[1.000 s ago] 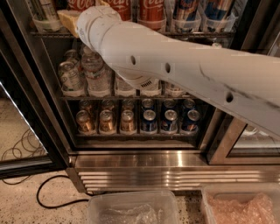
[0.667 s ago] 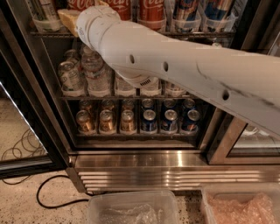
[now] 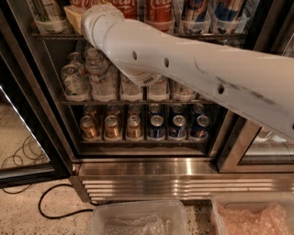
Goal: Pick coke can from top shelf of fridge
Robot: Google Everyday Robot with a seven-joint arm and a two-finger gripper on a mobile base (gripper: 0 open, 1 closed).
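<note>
**Fig. 1. View from my remote station, fridge [image 3: 183, 179] open.** My arm [image 3: 197, 69] crosses the field from lower right to upper left. Its rounded end sits at the level of the top shelf [image 3: 206, 35]. The claw lies beyond that end, hidden behind it, so I cannot tell how far it is open or whether it holds or touches anything.

The coke can [image 3: 127, 6] stands on the top shelf just right of the arm's end, its lower part covered by the arm. A second red can [image 3: 158, 13] stands beside it. Further right on the same shelf are clear tubs [image 3: 195, 24] holding blue-labelled cans.

The arm blocks much of the middle rack, where water bottles [image 3: 98, 78] stand (those on the left show in full, the rest only at the base). The lowest rack carries gold cans [image 3: 110, 127] on the left and blue cans [image 3: 177, 126] on the right, two rows deep.

On the floor in front of the steel base lie two clear plastic bins [image 3: 138, 220] holding crumpled wrap, and a black cable [image 3: 55, 202] loops at the left.
</note>
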